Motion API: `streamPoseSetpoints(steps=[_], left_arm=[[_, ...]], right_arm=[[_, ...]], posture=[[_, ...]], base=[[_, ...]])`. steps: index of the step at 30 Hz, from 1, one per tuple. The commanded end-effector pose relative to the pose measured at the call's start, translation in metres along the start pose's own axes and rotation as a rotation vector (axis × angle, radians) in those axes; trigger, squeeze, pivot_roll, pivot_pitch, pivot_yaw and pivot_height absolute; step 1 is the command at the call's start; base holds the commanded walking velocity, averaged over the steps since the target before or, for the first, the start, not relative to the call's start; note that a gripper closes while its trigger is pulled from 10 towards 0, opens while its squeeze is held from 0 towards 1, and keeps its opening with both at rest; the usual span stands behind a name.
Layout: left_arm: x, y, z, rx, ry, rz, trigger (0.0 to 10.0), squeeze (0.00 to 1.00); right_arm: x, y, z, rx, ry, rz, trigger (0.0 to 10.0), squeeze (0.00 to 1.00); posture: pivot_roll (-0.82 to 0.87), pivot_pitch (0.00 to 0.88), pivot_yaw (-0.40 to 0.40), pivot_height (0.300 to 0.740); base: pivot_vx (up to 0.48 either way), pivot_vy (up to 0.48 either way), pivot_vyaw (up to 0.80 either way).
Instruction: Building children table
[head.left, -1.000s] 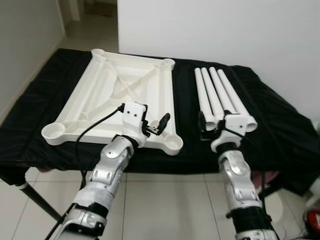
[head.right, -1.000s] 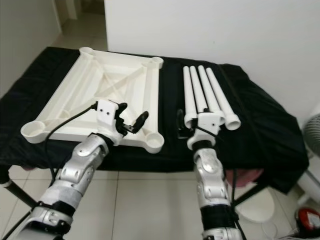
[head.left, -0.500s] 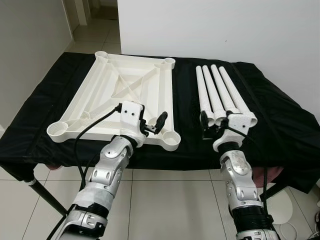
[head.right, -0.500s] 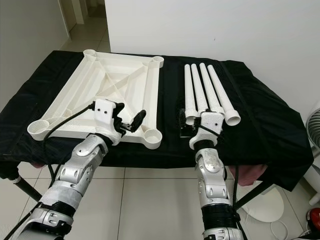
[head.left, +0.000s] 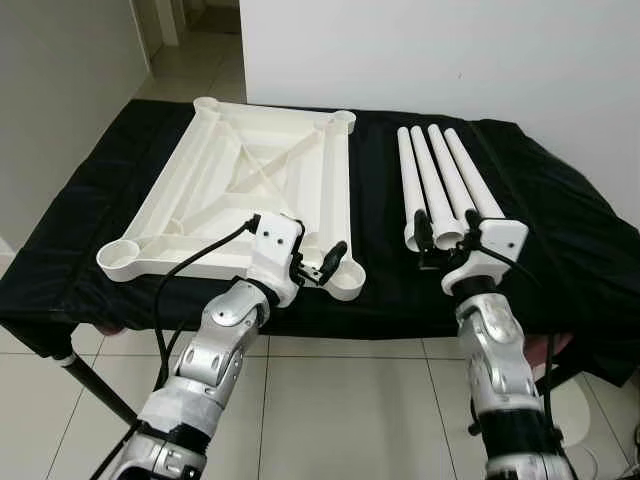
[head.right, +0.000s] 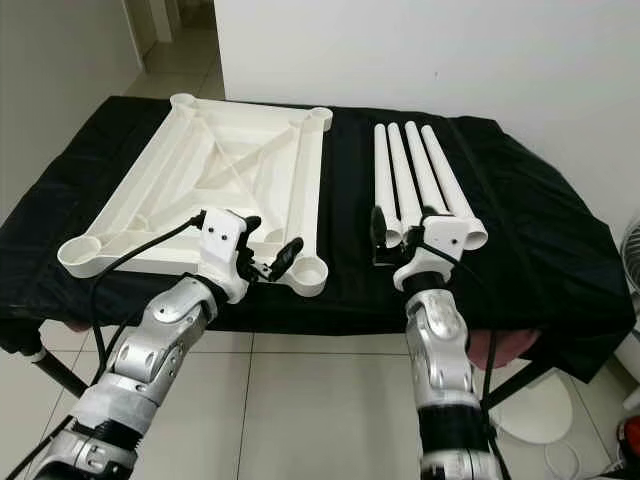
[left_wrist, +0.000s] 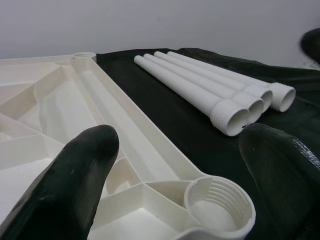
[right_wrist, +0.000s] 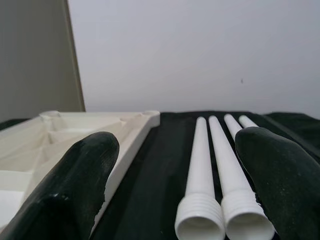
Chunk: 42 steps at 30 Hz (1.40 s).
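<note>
A white plastic table top (head.left: 335, 190) lies upside down on the black-draped table, a round threaded socket (head.left: 347, 279) at its near right corner. Several white legs (head.left: 440, 175) lie side by side to its right, threaded ends toward me. My left gripper (head.left: 318, 264) hovers open just before that corner socket (left_wrist: 220, 202), its fingers (left_wrist: 75, 175) spread to either side of it. My right gripper (head.left: 446, 234) stands open at the near ends of the legs (right_wrist: 210, 160), holding nothing.
The black cloth (head.left: 560, 230) hangs over the table's front edge, just under both wrists. A white wall rises behind, with a doorway at the back left. Tiled floor (head.left: 330, 400) lies below, and a pink object (head.left: 560, 346) shows under the table's right end.
The camera has shifted, so the whole scene sits a little differently. Both grippers stay open, the left by the near right corner socket, the right at the legs' ends.
</note>
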<state>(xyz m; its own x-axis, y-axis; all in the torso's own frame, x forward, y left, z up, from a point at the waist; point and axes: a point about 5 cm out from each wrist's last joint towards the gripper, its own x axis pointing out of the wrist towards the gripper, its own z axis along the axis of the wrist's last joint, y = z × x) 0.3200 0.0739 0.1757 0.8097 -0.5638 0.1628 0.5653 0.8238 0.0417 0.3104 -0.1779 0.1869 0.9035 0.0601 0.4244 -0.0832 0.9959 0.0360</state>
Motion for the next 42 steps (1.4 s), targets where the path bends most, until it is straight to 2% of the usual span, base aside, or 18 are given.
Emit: streamPoseSetpoints(steps=[1, 3, 6, 23, 31, 36, 39, 41, 42], left_arm=[[-0.004, -0.003, 0.0, -0.013, -0.001, -0.094, 10.0, 0.0], [-0.011, 0.002, -0.001, -0.018, 0.006, -0.054, 10.0, 0.0], [-0.015, 0.006, -0.003, -0.032, 0.017, -0.033, 10.0, 0.0], [-0.013, 0.012, 0.001, -0.025, 0.006, -0.018, 10.0, 0.0], [-0.014, 0.012, 0.002, -0.026, 0.0, -0.016, 10.0, 0.0], [-0.014, 0.011, 0.002, -0.034, 0.005, -0.021, 10.0, 0.0], [-0.013, 0.008, 0.0, -0.059, 0.016, -0.025, 10.0, 0.0], [-0.013, 0.001, 0.001, -0.058, 0.02, -0.075, 10.0, 0.0], [-0.013, 0.001, 0.001, -0.058, 0.02, -0.075, 10.0, 0.0]], right_arm=[[-0.004, 0.001, 0.003, 0.0, -0.02, 0.006, 10.0, 0.0], [-0.014, 0.004, 0.001, -0.001, 0.001, 0.011, 10.0, 0.0], [-0.017, 0.007, -0.001, -0.001, 0.011, 0.026, 10.0, 0.0], [-0.012, 0.009, 0.0, -0.009, 0.008, 0.055, 10.0, 0.0], [-0.011, 0.01, 0.0, -0.012, 0.008, 0.061, 10.0, 0.0], [-0.011, 0.009, 0.0, -0.013, 0.009, 0.062, 10.0, 0.0], [-0.01, 0.008, -0.003, -0.017, 0.03, 0.046, 10.0, 0.0], [-0.007, 0.005, -0.01, -0.023, 0.099, -0.008, 10.0, 0.0], [-0.007, 0.005, -0.01, -0.023, 0.099, -0.008, 10.0, 0.0]], posture=[[0.07, 0.048, -0.01, 0.74], [0.07, 0.044, -0.012, 0.74], [0.07, 0.042, -0.013, 0.74], [0.07, 0.027, -0.021, 0.74], [0.07, 0.029, -0.022, 0.74], [0.07, 0.031, -0.021, 0.74], [0.07, 0.034, -0.022, 0.74], [0.07, 0.046, -0.02, 0.74], [0.07, 0.046, -0.02, 0.74]], base=[[0.0, 0.0, 0.0], [0.0, 0.0, 0.0], [0.0, 0.0, 0.0], [0.239, 0.0, 0.0], [0.273, 0.0, 0.0], [0.0, 0.0, 0.0], [0.0, 0.0, 0.0], [0.0, 0.0, 0.0], [0.0, 0.0, 0.0]])
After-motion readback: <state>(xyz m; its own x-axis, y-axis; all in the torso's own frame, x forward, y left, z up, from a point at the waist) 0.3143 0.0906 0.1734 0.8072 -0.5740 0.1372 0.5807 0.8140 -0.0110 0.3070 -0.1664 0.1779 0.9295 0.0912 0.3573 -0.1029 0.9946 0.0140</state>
